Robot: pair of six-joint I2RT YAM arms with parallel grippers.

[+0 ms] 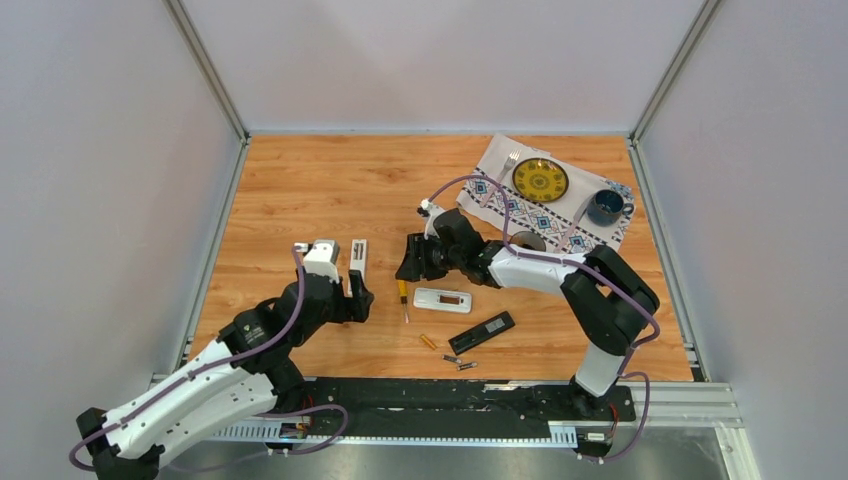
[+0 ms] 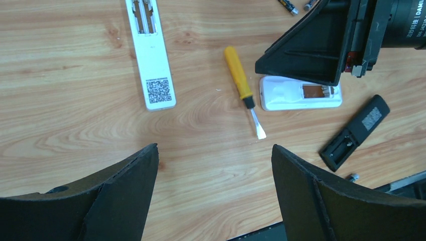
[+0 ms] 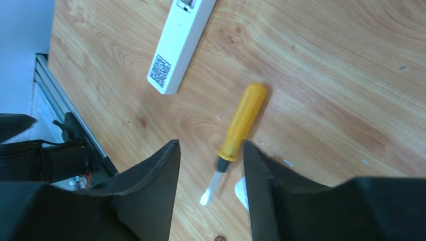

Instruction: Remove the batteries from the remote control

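A short white remote control (image 1: 443, 298) lies with its battery bay open (image 2: 300, 94), showing a brown inside. Loose batteries lie near the front edge: a golden one (image 1: 428, 341) and two dark ones (image 1: 459, 362). Two more dark batteries (image 2: 289, 6) show at the top of the left wrist view. My right gripper (image 1: 408, 268) (image 3: 211, 145) is open just above a yellow-handled screwdriver (image 3: 242, 123), which lies on the wood between the fingers. My left gripper (image 1: 358, 300) (image 2: 214, 148) is wide open over bare wood, holding nothing.
A long white remote (image 1: 358, 262) (image 2: 150, 55) with a QR label lies left of the screwdriver (image 1: 403, 293). A black remote (image 1: 481, 331) (image 2: 355, 131) lies back up with an empty bay. At the back right is a patterned cloth (image 1: 500, 205) with a yellow plate (image 1: 540, 180) and a blue cup (image 1: 606, 207).
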